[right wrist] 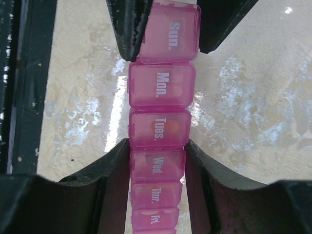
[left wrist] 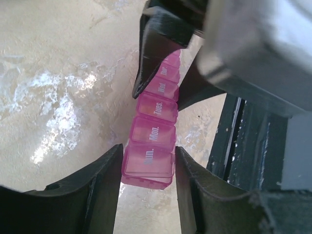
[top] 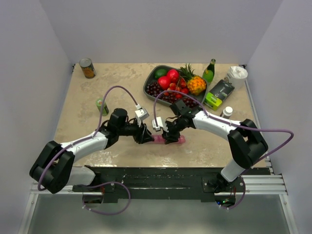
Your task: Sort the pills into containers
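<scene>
Pink weekly pill organizer (right wrist: 161, 92) is held tilted above the tabletop (top: 83, 97), close to its near edge, at 6 o'clock from the fruit tray (top: 146, 87). In the top view its long axis runs 9 to 3 o'clock. All visible lids are down.

Left tool (left wrist: 148, 158) is clamped on the Sun. compartment at the 9 o'clock end, one finger against each long side. Right tool (right wrist: 157, 163) grips the Wed. compartment the same way. Mon. and Tues. sit bare between the tools, with faint orange shapes behind their lids.
</scene>
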Robot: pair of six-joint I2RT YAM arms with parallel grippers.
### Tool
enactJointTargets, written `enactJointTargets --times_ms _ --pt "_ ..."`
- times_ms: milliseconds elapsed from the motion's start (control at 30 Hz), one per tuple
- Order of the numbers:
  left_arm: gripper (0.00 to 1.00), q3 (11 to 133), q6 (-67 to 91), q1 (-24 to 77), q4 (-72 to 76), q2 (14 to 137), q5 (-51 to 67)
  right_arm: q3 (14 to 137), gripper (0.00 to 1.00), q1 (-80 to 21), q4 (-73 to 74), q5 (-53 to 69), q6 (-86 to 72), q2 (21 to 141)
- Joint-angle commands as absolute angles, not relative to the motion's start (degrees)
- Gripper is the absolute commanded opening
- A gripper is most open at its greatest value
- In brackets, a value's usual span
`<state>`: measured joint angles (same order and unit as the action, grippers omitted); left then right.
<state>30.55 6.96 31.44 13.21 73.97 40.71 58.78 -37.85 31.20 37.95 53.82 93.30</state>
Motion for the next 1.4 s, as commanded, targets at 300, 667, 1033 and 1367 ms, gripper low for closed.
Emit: enactJointTargets --times_ms 300,667,1033,1367 --pt "0.26 35.4 24.3 26.2 10.0 80.2 31.0 58.6 0.16 -37.7 29.8 35.9 53.1 92.5" --pt "0.34 36.8 25.7 26.1 7.7 81.7 23.6 58.8 0.16 -37.7 30.1 36.0 53.3 92.9" --pt "0.42 38.0 25.2 25.8 6.5 81.0 21.1 58.9 0.16 -37.6 29.4 34.9 52.3 94.1" --pt "0.67 40.4 16.4 24.0 -3.7 61.3 4.4 59.5 0.21 -38.5 23.6 26.8 44.7 97.8"
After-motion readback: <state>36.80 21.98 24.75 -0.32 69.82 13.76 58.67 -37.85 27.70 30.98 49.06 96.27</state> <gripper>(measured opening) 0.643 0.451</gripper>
